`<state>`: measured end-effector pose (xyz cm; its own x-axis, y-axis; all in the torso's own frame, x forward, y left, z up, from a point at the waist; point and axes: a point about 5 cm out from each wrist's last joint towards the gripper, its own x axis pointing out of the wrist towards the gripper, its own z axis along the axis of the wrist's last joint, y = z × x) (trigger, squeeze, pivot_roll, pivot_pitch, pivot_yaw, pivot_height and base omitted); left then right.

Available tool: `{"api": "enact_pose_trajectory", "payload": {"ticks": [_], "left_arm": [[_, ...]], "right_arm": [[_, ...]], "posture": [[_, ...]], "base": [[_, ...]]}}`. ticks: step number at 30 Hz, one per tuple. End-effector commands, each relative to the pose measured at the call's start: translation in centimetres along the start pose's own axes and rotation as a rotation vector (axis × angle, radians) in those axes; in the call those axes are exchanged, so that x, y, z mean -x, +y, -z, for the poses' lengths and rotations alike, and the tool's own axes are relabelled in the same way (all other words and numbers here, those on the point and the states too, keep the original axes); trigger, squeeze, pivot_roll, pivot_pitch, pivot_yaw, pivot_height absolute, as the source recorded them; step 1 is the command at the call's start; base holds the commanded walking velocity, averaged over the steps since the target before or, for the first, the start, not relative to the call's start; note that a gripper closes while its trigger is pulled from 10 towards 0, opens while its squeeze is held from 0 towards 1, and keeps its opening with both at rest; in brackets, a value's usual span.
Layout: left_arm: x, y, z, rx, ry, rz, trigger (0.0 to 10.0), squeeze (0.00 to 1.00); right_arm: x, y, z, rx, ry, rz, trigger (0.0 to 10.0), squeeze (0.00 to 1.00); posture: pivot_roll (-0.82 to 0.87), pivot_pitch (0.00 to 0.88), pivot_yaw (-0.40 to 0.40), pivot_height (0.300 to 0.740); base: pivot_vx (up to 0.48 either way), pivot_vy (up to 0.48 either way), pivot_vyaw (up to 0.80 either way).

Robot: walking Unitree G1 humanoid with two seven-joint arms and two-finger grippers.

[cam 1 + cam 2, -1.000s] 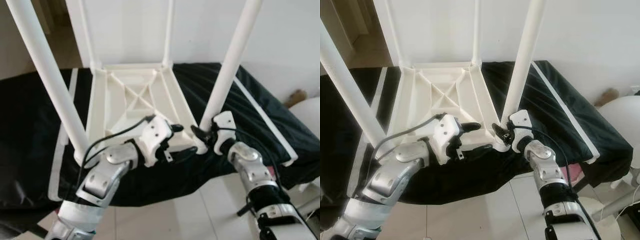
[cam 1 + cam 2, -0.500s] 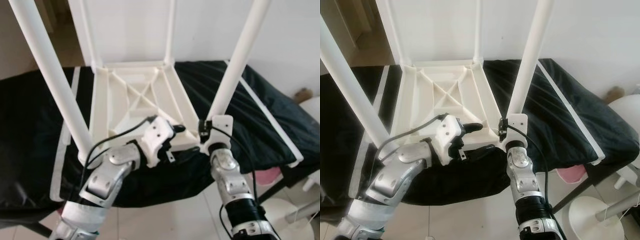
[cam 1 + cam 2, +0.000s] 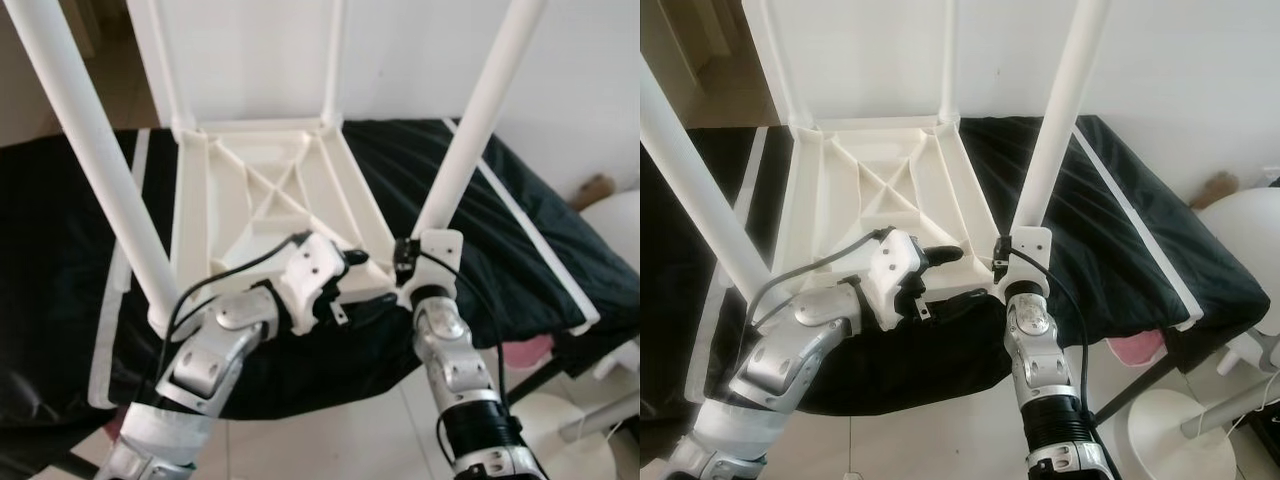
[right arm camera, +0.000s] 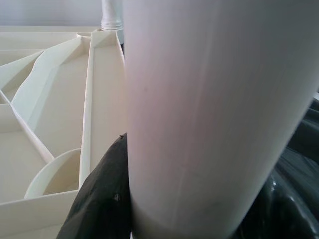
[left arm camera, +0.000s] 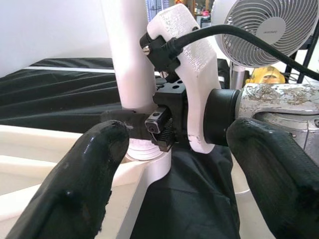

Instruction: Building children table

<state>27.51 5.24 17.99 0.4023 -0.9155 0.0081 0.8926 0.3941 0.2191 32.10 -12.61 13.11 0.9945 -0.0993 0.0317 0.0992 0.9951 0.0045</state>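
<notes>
A white plastic children's table (image 3: 270, 200) lies upside down on a black cloth, its legs pointing up. My right gripper (image 3: 405, 262) is shut on the base of the near right leg (image 3: 480, 120), where it meets the table's corner. In the right wrist view that leg (image 4: 214, 109) stands between the black fingers (image 4: 102, 199). My left gripper (image 3: 358, 278) is open at the table's near edge, pointing at the right gripper. The left wrist view shows its spread fingers (image 5: 84, 169) on either side of the right gripper (image 5: 164, 124) and the leg (image 5: 127, 55).
The black cloth (image 3: 60, 230) covers a low platform with white trim. The near left leg (image 3: 90, 160) rises steeply beside my left arm. A white round object (image 3: 1240, 230) and a white floor base (image 3: 1170, 420) stand at the right. A fan (image 5: 264, 30) stands behind.
My right forearm has swung in from the right to stand straight below the leg's base, the wrist turning while staying on the leg. The left arm has held still. The camera shifted slightly.
</notes>
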Motion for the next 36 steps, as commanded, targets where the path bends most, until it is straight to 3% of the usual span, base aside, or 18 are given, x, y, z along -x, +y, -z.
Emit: {"api": "enact_pose_trajectory", "payload": {"ticks": [1, 2, 8, 14, 16, 19, 20, 25, 27, 35, 36], "left_arm": [[0.1, 0.0, 0.2, 0.003, 0.006, -0.014, 10.0, 0.0], [0.1, 0.0, 0.1, 0.001, 0.007, -0.015, 10.0, 0.0], [0.2, 0.3, 0.0, -0.003, 0.006, -0.021, 10.0, 0.0], [0.2, 0.3, -0.1, -0.004, 0.002, -0.013, 10.0, 0.0], [0.2, 0.2, -0.1, -0.002, 0.002, -0.008, 10.0, 0.0], [0.1, 0.1, -0.1, -0.001, 0.001, -0.002, 10.0, 0.0], [0.0, 0.1, -0.1, 0.0, -0.001, 0.009, 10.0, 0.0], [-0.3, 0.0, -0.2, 0.0, -0.003, 0.03, 10.0, 0.0], [-0.4, 0.1, -0.4, -0.006, -0.006, 0.033, 10.0, 0.0], [-0.2, 0.2, -0.3, -0.013, 0.001, 0.021, 10.0, 0.0], [-0.1, 0.2, -0.4, -0.014, 0.001, 0.017, 10.0, 0.0]], "right_arm": [[0.5, -0.3, 1.7, 0.022, 0.084, 0.016, 10.0, 0.0], [0.6, -0.3, 1.6, 0.009, 0.076, 0.001, 10.0, 1.0], [0.6, -0.6, 0.7, -0.075, 0.027, -0.063, 10.0, 1.0], [0.3, -3.4, -0.5, -0.072, -0.029, -0.25, 10.0, 0.98], [0.1, -4.3, -0.9, -0.05, -0.032, -0.328, 10.0, 0.0], [0.0, -5.1, -1.3, 0.001, -0.037, -0.434, 10.0, 0.0], [-0.4, -5.2, -1.6, 0.048, -0.027, -0.546, 10.0, 0.0], [-1.4, -5.4, -2.0, 0.119, 0.003, -0.691, 10.0, 0.0], [-2.3, -4.9, -1.6, 0.203, 0.059, -0.785, 10.0, 0.0], [-2.6, -4.2, -0.7, 0.234, 0.115, -0.857, 10.0, 0.0], [-2.5, -4.1, -0.4, 0.236, 0.121, -0.864, 7.1, 0.0]], "posture": [[0.06, 0.0, -0.074, 0.74], [0.06, 0.0, -0.072, 0.74], [0.05, 0.0, -0.068, 0.74], [0.03, 0.0, -0.058, 0.74], [0.03, 0.0, -0.056, 0.74], [0.03, 0.0, -0.052, 0.74], [0.01, 0.0, -0.039, 0.74], [0.01, 0.0, -0.035, 0.74], [0.02, 0.0, -0.039, 0.74], [0.03, 0.0, -0.048, 0.74], [0.05, 0.0, -0.064, 0.74]], "base": [[0.0, 0.0, 0.0], [0.0, 0.0, 0.0], [0.0, 0.0, 0.0], [0.0, 0.0, 0.0], [0.0, 0.0, 0.0], [0.0, 0.0, 0.0], [0.0, 0.0, 0.0], [0.0, 0.0, 0.0], [0.0, 0.0, 0.0], [0.0, 0.0, 0.0], [0.0, 0.0, 0.0]]}}
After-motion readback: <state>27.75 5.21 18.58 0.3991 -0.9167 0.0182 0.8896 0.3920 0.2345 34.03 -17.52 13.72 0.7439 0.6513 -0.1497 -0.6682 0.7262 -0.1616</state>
